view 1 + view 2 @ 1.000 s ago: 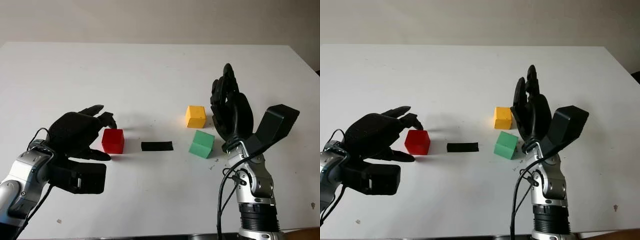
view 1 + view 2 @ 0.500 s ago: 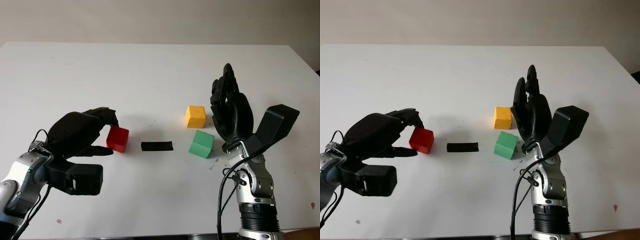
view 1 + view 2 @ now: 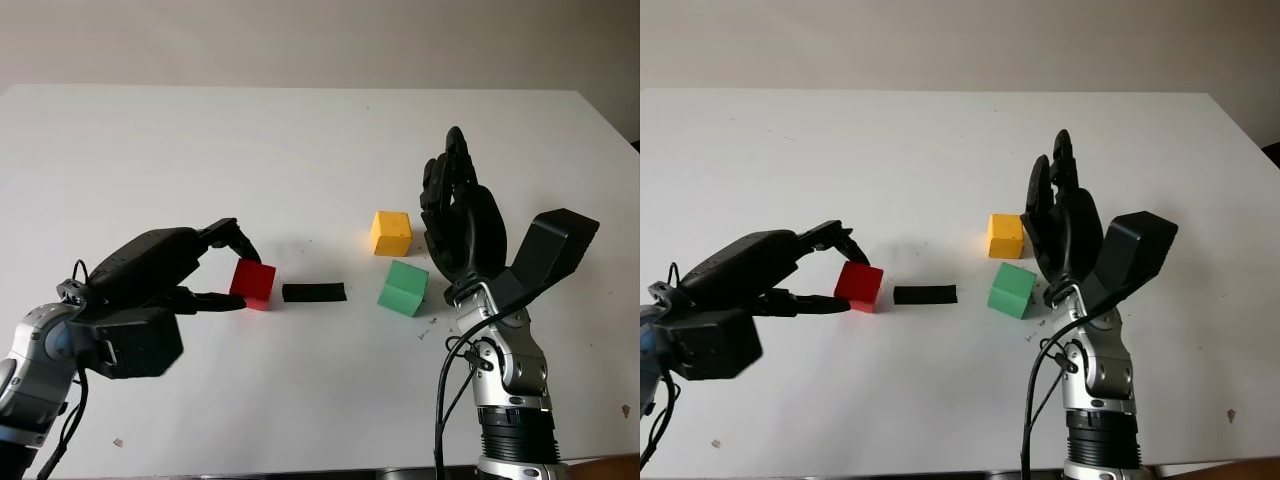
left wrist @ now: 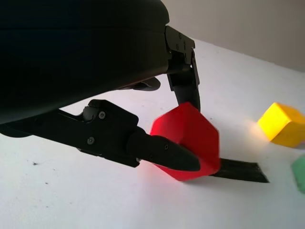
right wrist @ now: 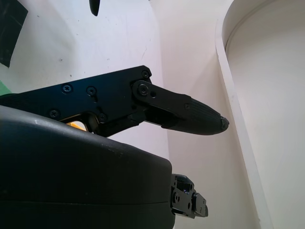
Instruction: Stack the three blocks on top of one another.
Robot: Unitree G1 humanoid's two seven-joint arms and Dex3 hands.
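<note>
Left hand (image 3: 175, 275) has its fingers pinched on the red block (image 3: 253, 284), which sits tilted, one edge near the end of the black tape strip (image 3: 314, 292) on the white surface (image 3: 300, 150). In the left wrist view one fingertip presses a lower face and another reaches over the top. Right hand (image 3: 458, 215) stands open and upright just beside the yellow block (image 3: 391, 233) and green block (image 3: 404, 288), holding nothing. The grip looks like a corner pinch, so the red block may rotate or slip free when lifted, and a tilted block would land crooked on whichever block serves as the base.
</note>
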